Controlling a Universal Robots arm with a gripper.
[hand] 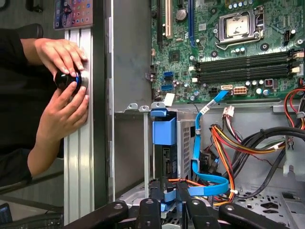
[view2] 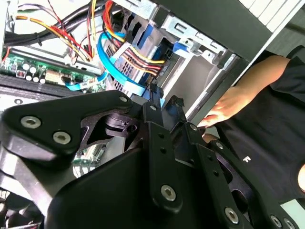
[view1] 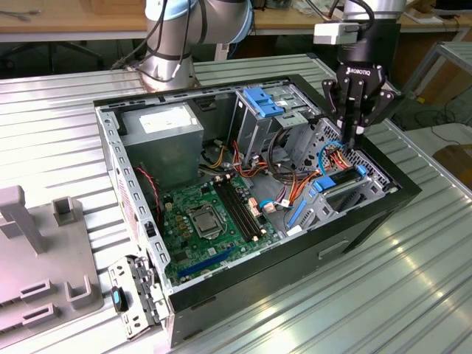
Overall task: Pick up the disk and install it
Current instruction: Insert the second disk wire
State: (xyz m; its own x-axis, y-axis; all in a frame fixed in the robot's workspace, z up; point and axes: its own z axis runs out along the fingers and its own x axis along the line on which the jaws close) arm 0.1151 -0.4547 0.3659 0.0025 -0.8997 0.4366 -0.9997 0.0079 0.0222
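Note:
The disk lies with blue rails along its sides in the drive bay at the open computer case's end on the exterior view's right. In the first wrist view the disk sits in the bay under a blue tab. My gripper hangs inside the case just above the disk, beside a flat blue cable. Its fingertips stand close together, not quite shut, with a sliver of blue between them; I cannot tell what that blue belongs to. In the second wrist view the gripper points at the bay.
Red, yellow and black wire bundles crowd the bay. The motherboard and grey power-supply box fill the case's other end. A person's hands hold a black knob on the table rail beside the case. Grey fixtures stand at the exterior view's left.

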